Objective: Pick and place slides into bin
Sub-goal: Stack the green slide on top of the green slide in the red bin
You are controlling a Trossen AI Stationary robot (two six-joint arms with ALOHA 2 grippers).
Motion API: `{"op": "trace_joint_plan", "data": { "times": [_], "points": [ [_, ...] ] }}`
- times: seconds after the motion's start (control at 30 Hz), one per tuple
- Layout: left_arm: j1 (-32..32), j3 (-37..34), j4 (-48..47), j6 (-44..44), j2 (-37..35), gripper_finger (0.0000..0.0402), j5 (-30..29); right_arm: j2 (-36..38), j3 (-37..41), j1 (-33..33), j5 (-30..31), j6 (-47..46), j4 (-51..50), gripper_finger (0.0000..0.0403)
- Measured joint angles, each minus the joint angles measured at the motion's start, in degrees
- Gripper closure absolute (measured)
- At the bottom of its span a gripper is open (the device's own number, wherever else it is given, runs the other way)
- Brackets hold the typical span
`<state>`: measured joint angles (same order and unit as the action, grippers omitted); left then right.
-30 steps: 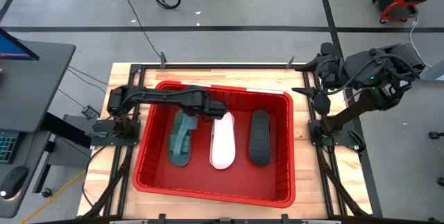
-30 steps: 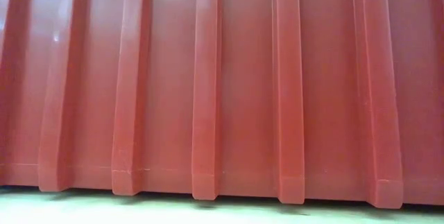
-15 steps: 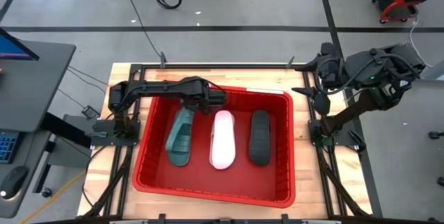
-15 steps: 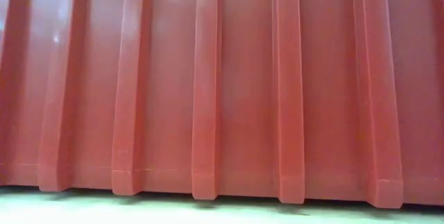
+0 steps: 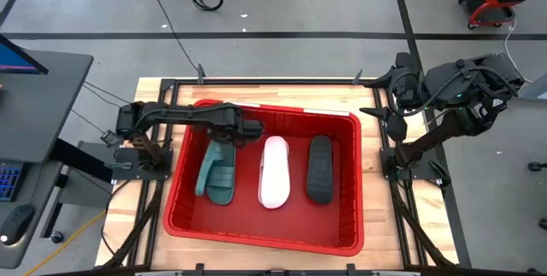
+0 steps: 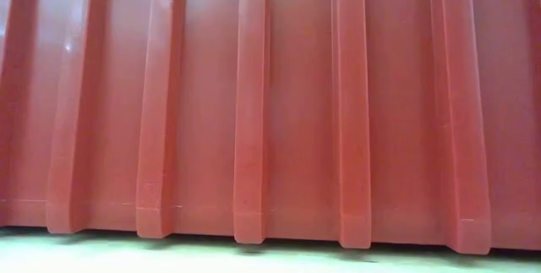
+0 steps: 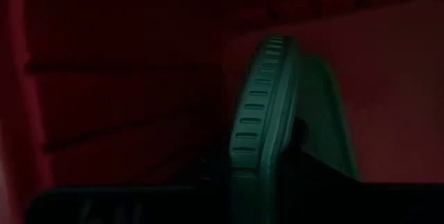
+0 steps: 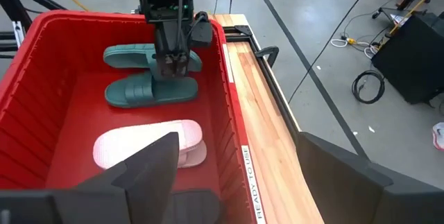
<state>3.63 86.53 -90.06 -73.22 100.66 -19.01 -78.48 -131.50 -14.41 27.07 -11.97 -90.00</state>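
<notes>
Overhead lighting is even and bright, shadows soft. My left wrist view is very dim, its teal slide (image 7: 260,113) blurred. The low view is filled by the red bin (image 6: 270,104) wall, faint glare upper left.

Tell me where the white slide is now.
In the high view, the white slide lies in the bin, between the teal slides on its left and the black slide.

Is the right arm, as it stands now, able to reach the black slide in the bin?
Probably yes. The black slide lies open in the bin on the side nearest the right gripper, with nothing on top of it. That gripper waits folded beyond the bin's rim, and the left gripper is over the teal slides, out of the way.
</notes>
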Motion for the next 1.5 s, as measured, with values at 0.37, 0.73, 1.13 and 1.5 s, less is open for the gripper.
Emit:
{"op": "trace_joint_plan", "data": {
  "times": [0.37, 0.73, 1.13, 1.5],
  "points": [
    [0.2, -7.6, 1.0, -5.8, -1.5, 0.0325, -0.3, -0.8, 0.0, 1.7, 0.0, 1.3, 0.0, 0.0104],
    [1.9, -7.7, 2.6, -7.0, -1.4, 0.0230, 1.2, -0.9, 0.0, 0.8, -0.2, -2.9, 0.0, 0.0104],
    [4.1, -7.7, 13.1, -1.0, -1.4, 0.0151, 9.8, -0.9, 0.0, -1.3, -0.7, -3.5, 0.0, 0.0104],
    [9.4, -8.1, 20.3, 0.4, -1.5, 0.0154, 8.3, -0.9, 0.0, -1.3, -2.6, -3.0, 0.0, 0.0104]
  ]
}}
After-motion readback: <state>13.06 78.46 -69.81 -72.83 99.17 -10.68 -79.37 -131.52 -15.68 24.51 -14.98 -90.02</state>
